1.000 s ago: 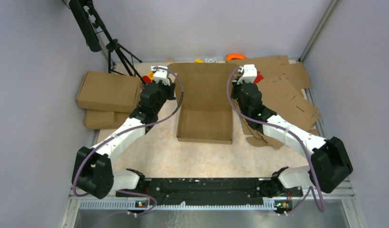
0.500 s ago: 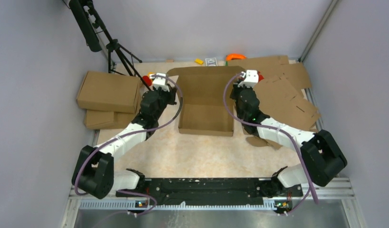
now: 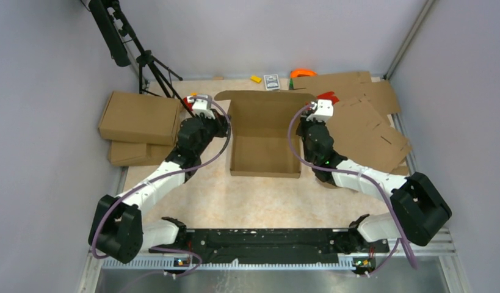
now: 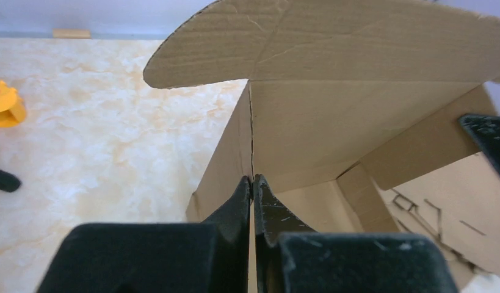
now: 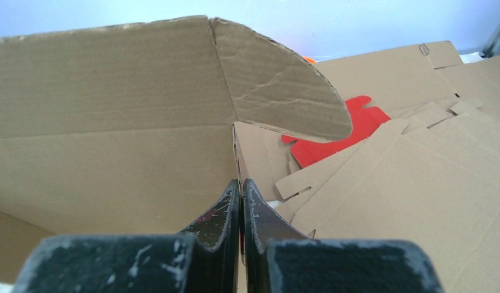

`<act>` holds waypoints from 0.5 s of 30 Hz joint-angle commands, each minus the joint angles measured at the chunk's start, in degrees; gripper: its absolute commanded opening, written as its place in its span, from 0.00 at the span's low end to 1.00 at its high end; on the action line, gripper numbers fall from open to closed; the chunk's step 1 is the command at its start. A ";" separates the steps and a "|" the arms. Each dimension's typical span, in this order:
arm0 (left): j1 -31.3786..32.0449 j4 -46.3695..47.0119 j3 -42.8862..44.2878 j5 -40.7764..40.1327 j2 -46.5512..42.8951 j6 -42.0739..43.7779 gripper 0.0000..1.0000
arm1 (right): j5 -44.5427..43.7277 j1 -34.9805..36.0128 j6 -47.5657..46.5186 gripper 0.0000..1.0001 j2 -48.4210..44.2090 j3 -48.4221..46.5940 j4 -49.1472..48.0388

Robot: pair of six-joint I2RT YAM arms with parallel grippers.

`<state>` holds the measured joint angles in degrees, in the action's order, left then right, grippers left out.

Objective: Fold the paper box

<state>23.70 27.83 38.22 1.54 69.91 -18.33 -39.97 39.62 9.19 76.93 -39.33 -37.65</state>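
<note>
Top view: paper box [image 3: 262, 140] sits mid-counter toward the far edge, tray open, rear lid panel raised. Both arms reach forward and angle inward, one on each side of it. Wrist views add grip detail. Left end effector [image 4: 252, 183] is pinching the raised lid's left side edge. Right end effector [image 5: 241, 186] is pinching the right side edge. Each grips just below a rounded lid ear. Right wrist also shows a red sheet [image 5: 342, 134] among loose cardboard blanks [image 5: 418, 177] toward the right edge.
</note>
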 commanded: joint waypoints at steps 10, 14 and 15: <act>1.39 -1.53 -1.60 3.23 -1.49 -8.20 0.00 | -2.91 3.42 2.32 0.00 -1.15 -4.13 6.02; 3.23 -0.20 -5.32 0.74 -4.15 -4.65 0.00 | -2.80 3.79 3.85 0.00 -4.08 0.66 4.37; 3.80 -0.34 -5.95 -0.09 -4.84 -3.68 0.00 | -2.57 3.80 4.43 0.00 -4.69 1.79 4.32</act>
<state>25.12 26.55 35.22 2.04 67.59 -24.86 -44.25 41.82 10.24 76.05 -41.25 -31.31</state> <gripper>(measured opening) 0.002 0.007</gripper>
